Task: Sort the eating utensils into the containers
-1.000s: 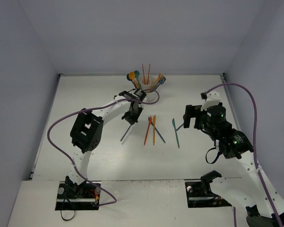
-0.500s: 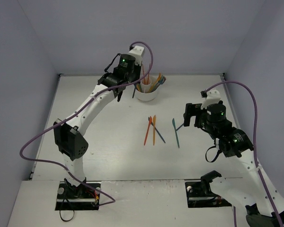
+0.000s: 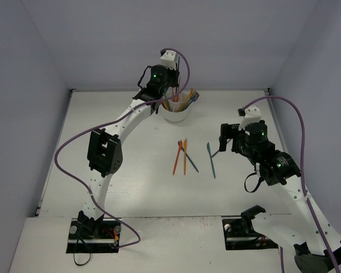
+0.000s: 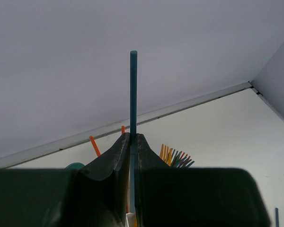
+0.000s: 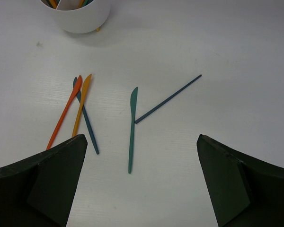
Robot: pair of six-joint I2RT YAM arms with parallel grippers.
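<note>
**Left fingers (image 4: 116,161) pinch a utensil at the cup; right fingers (image 5: 52,175) spread over loose pieces**

The left fingers are pressed together on the thin handle of a dark teal utensil (image 4: 133,94). It stands upright between them, its end well above their tips. They hang above the white cup (image 3: 177,112), which stands far back on the desk (image 3: 131,165) with utensils in it.

The right fingers are spread wide above the desk, gripping nothing. Between them lies a teal knife (image 5: 132,132), with a dark blue stick (image 5: 168,99) touching it. Further left, an orange knife (image 5: 64,120), a yellow-orange knife (image 5: 81,104) and a dark blue knife (image 5: 87,125) lie crossed.
</note>
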